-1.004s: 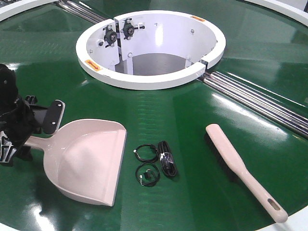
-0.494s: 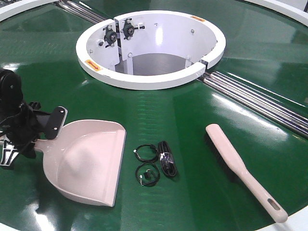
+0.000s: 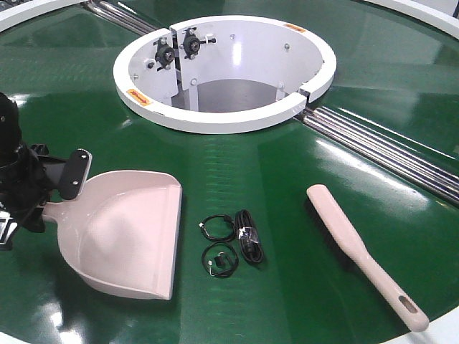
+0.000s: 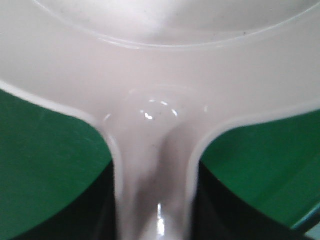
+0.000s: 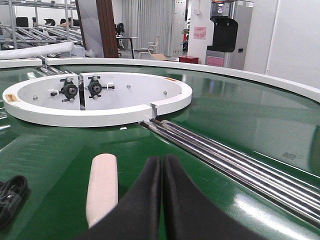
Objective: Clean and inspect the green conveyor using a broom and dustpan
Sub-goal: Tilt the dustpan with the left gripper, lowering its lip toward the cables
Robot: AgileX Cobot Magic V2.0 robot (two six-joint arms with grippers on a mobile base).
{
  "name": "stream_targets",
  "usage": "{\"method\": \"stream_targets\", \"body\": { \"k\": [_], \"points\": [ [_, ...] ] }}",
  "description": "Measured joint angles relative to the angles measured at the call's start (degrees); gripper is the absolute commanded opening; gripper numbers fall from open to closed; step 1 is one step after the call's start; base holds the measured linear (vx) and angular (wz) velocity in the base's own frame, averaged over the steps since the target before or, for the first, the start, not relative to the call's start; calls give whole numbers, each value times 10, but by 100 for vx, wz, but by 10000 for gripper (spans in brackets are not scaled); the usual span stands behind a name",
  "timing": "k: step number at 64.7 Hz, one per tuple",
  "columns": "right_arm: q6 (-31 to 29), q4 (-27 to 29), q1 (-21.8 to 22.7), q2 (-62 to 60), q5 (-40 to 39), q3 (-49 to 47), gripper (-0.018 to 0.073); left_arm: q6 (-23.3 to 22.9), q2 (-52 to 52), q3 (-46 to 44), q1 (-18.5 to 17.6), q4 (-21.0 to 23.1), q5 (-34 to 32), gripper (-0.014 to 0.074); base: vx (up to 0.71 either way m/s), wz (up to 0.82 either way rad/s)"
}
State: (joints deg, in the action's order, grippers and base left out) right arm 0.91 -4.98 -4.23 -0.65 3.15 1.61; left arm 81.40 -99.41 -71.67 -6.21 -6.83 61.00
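Note:
The beige-pink dustpan (image 3: 125, 236) lies on the green conveyor (image 3: 251, 161) at the front left, mouth toward the right. My left gripper (image 3: 44, 192) is shut on its handle. In the left wrist view the handle runs between the dark jaws of the left gripper (image 4: 155, 200) and widens into the dustpan (image 4: 160, 75). The broom (image 3: 358, 247) lies flat at the front right, handle toward the front edge. My right gripper (image 5: 162, 161) is shut and empty, low over the belt, with the broom's (image 5: 102, 187) end just to its left.
Three small black cable coils (image 3: 231, 240) lie between dustpan and broom. The white rim (image 3: 215, 118) rings the central opening behind them. Silver roller seams (image 3: 380, 150) cross the belt at the right, also in the right wrist view (image 5: 225, 155).
My left gripper has shifted slightly left and back with the dustpan handle. The pan slid left and turned a little. The broom and cables have not moved.

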Motion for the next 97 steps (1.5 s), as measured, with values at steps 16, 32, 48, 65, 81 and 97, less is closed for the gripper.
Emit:
{"method": "stream_targets", "body": {
  "k": [16, 32, 48, 65, 81, 97],
  "points": [
    [0, 0, 0, 0, 0, 0, -8, -70, 2, 0, -47, -34, 5, -8, 0, 0],
    [0, 0, 0, 0, 0, 0, -8, -119, 2, 0, -69, -66, 37, -8, 0, 0],
    [0, 0, 0, 0, 0, 0, -8, -130, 2, 0, -69, -69, 58, -8, 0, 0],
    [0, 0, 0, 0, 0, 0, -8, -131, 2, 0, -69, -70, 58, -8, 0, 0],
    [0, 0, 0, 0, 0, 0, -8, -131, 2, 0, -69, -79, 44, -8, 0, 0],
    [0, 0, 0, 0, 0, 0, -8, -144, -11, 0, -72, -85, 44, -8, 0, 0]
  ]
}}
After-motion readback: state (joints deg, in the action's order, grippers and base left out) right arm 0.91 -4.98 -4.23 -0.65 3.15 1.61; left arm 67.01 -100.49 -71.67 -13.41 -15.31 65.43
